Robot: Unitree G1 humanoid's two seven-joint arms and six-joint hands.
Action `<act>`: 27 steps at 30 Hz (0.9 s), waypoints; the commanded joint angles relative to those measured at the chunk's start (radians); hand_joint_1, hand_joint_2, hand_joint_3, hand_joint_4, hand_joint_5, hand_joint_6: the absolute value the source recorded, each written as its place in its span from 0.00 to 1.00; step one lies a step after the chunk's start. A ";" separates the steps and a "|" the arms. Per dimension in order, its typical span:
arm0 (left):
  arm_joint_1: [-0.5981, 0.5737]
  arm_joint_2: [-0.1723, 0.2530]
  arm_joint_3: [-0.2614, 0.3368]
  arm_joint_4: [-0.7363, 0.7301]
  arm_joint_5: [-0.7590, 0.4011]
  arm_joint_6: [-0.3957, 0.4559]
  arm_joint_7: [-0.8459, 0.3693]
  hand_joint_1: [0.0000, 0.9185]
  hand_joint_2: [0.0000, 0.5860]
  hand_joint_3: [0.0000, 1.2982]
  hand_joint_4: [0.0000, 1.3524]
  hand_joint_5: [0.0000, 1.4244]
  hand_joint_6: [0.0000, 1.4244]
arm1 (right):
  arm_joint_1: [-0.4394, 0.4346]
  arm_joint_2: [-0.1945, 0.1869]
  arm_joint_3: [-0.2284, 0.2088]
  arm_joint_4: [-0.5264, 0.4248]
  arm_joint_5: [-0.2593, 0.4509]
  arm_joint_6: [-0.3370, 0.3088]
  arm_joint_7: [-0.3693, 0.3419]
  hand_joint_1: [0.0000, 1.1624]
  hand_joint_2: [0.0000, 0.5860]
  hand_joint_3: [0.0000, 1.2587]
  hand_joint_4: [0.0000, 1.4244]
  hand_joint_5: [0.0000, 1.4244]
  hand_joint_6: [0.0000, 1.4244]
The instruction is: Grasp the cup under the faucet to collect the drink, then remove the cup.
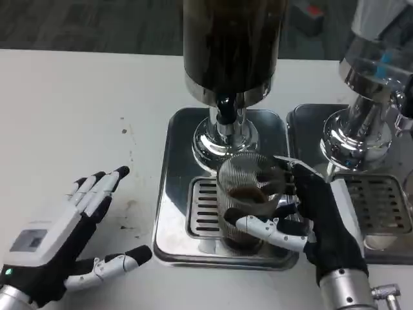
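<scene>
A clear ribbed cup [244,194] with dark drink in its bottom is held above the slotted drip grate [201,208], just below the black faucet [224,108] of the dark drink dispenser [231,45]. My right hand [316,216] grips the cup from its right side, thumb across the front and fingers behind it. Above the white table to the left hovers my left hand [68,239], fingers spread, holding nothing and well apart from the cup.
The dispenser stands on a steel tray [169,219]. A second chrome dispenser [369,84] on its own tray with a grate [381,203] is close on the right. Dark drips stain the table [64,116] left of the tray.
</scene>
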 commanded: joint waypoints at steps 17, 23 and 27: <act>0.140 0.040 0.018 -0.123 0.017 -0.003 0.101 0.00 0.18 0.00 0.00 0.00 0.00 | 0.130 -0.082 0.052 -0.218 0.001 -0.039 0.074 0.80 0.37 0.41 0.42 0.42 0.56; 0.183 0.036 0.022 -0.164 0.027 0.012 0.109 0.00 0.18 0.00 0.00 0.00 0.00 | 0.150 -0.088 0.062 -0.241 0.006 -0.040 0.092 0.80 0.37 0.41 0.42 0.42 0.56; 0.206 0.037 0.034 -0.184 0.007 0.013 0.101 0.00 0.18 0.00 0.00 0.00 0.00 | 0.148 -0.099 0.070 -0.252 -0.002 -0.051 0.101 0.80 0.38 0.41 0.42 0.42 0.56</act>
